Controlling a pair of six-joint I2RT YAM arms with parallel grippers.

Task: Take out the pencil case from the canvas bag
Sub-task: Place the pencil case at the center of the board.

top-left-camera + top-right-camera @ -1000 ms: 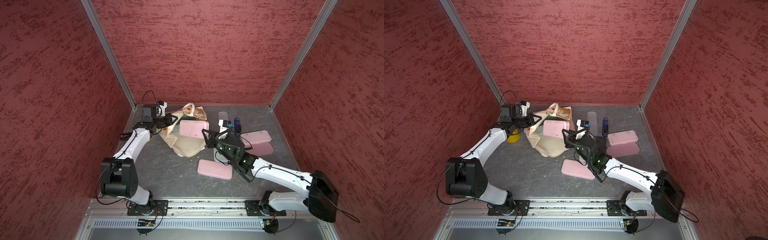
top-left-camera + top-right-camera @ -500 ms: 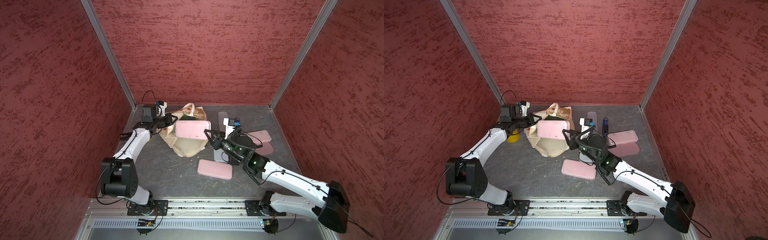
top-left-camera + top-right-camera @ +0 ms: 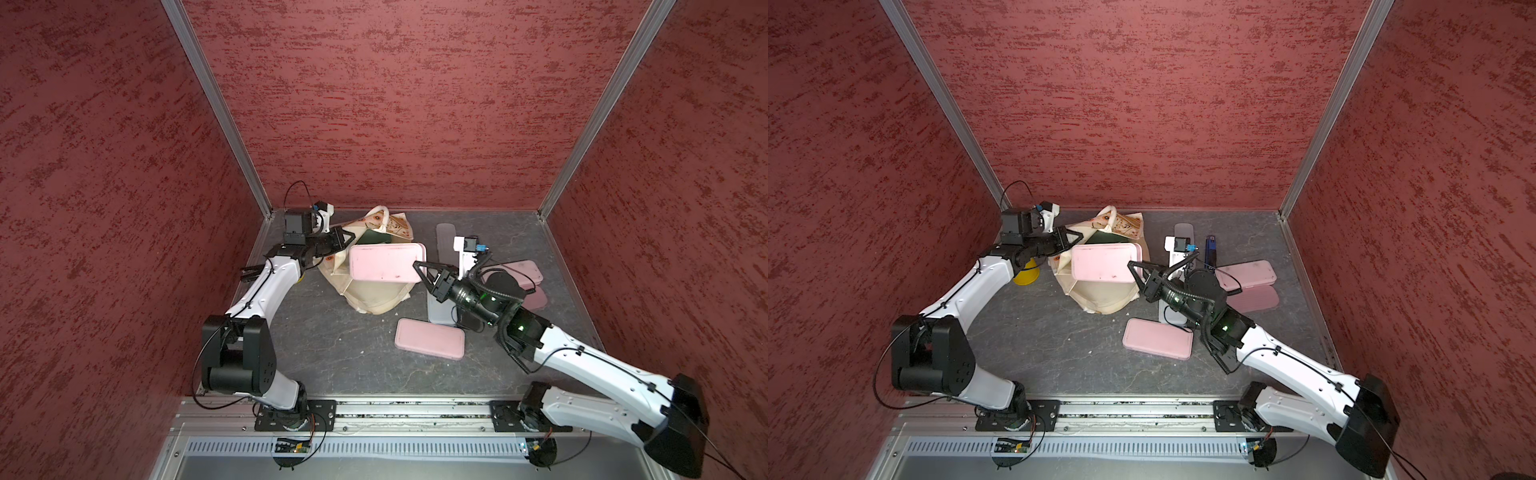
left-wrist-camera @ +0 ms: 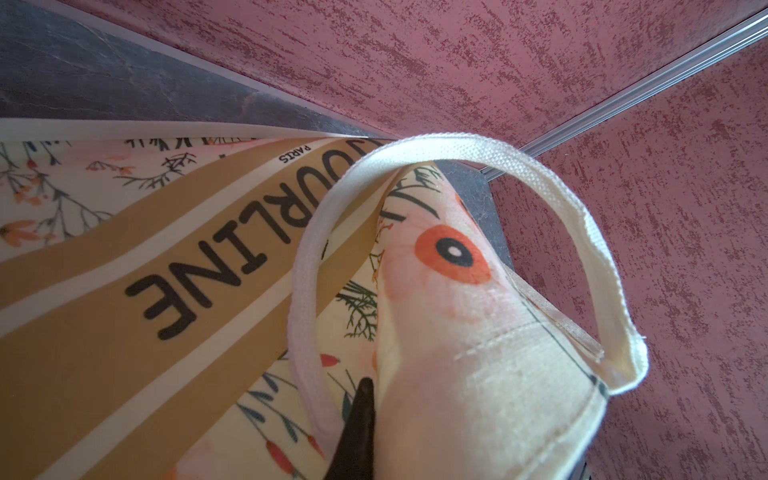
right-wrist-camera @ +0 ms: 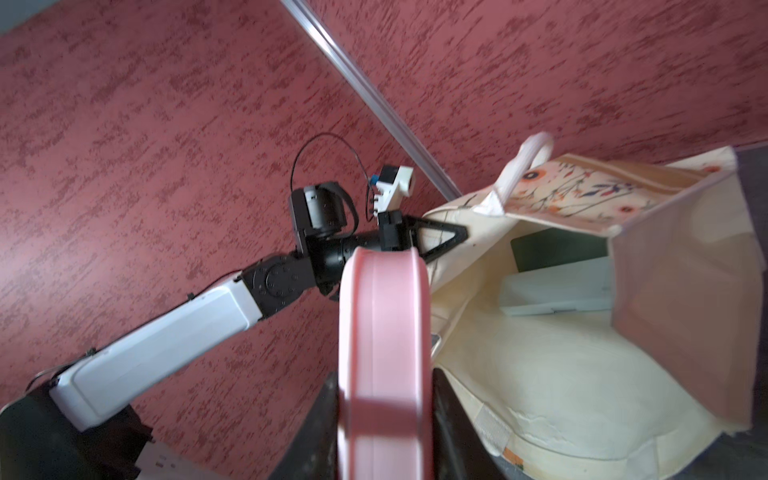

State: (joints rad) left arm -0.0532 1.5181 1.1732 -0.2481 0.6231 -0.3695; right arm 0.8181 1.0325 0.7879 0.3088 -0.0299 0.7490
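Pink pencil case: looks rigid, light, smooth and likely slippery. Sits at frame centre in both top views, over canvas bag mouth. Right fingers clamp its short end. Left fingers pinch bag rim tight.

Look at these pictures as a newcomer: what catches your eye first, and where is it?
A pink pencil case hangs above the canvas bag near the back of the grey table, clamped at one end by the right gripper. The left gripper pinches the bag's rim, holding its mouth open. A second pink case lies flat on the table, nearer the front.
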